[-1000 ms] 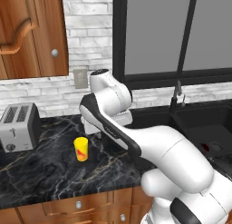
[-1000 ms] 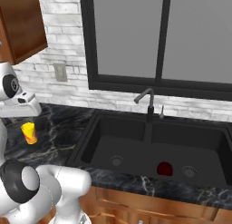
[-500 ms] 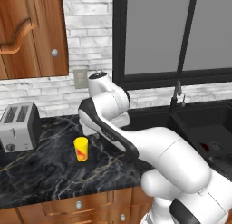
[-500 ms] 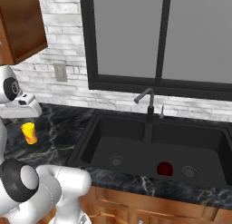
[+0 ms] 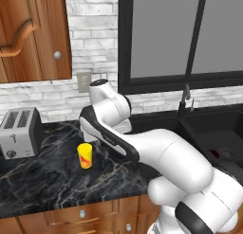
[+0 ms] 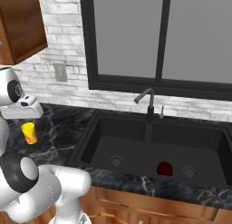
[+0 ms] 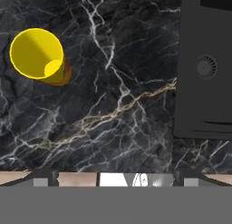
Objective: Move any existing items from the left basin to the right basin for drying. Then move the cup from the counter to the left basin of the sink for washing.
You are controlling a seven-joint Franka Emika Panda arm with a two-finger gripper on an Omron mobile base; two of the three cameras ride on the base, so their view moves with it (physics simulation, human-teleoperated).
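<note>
Hand view — yellow cup (image 7: pixel 37 56) upright on marble counter (image 7: pixel 113 105), untouched.

Even, flat rendered light, no clear source. Base views were soft and low-res. Sink (image 6: pixel 154 146) interior read dim, near featureless. Counter (image 7: pixel 113 105) veins were sharp in hand view; cup (image 7: pixel 38 55) bright yellow w/ no visible shadow. No glare, no edge distortion.

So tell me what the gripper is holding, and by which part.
Nothing is held. The yellow cup stands free on the counter, apart from the open gripper.
</note>
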